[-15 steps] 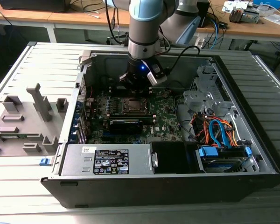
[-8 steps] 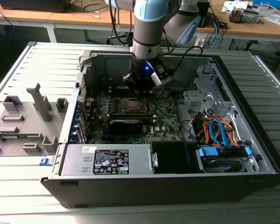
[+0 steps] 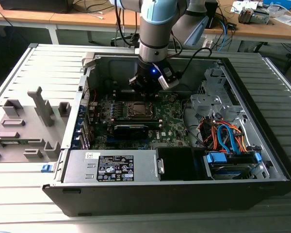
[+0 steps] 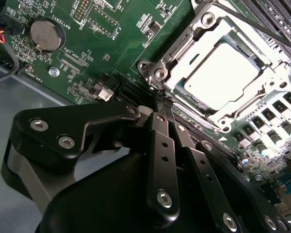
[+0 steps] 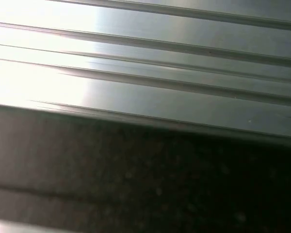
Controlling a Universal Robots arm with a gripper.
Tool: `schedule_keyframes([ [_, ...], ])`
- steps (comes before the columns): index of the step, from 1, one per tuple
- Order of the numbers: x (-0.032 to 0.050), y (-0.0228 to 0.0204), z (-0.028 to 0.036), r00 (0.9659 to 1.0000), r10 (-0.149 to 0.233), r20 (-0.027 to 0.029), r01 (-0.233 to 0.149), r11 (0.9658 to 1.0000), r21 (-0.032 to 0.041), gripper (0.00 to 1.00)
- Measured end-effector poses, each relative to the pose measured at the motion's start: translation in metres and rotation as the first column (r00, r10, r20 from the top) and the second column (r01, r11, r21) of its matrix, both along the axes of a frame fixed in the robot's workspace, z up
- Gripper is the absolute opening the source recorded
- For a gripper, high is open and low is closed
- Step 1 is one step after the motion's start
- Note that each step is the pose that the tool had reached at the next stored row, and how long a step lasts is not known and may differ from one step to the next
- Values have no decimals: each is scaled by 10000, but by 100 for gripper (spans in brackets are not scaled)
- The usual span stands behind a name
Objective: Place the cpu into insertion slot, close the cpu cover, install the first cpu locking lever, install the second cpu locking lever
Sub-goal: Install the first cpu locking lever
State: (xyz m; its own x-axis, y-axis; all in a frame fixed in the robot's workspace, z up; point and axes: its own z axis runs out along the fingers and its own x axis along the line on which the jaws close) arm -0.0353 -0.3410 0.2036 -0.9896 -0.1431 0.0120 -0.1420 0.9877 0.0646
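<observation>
Ribbed grey metal table [image 3: 29, 68] carries the open computer case [image 3: 262, 160], with wooden desks [image 3: 63, 19] behind; inside, the gripper [image 4: 160, 99] hangs just beside the socket on the green motherboard [image 4: 97, 53], fingers pressed together, grasping nothing; the cpu [image 4: 222, 77] lies seated in the socket, the cpu cover [image 4: 262, 56] closed flat around it; a coin battery [image 4: 43, 35] sits well apart.
</observation>
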Motion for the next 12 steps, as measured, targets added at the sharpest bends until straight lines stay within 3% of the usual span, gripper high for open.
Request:
schedule_keyframes([
  [8,0,0,126,10000,1,14,-1,10000,2,11],
  [12,-46,0,135,10000,4,79,-4,10000,2,11],
])
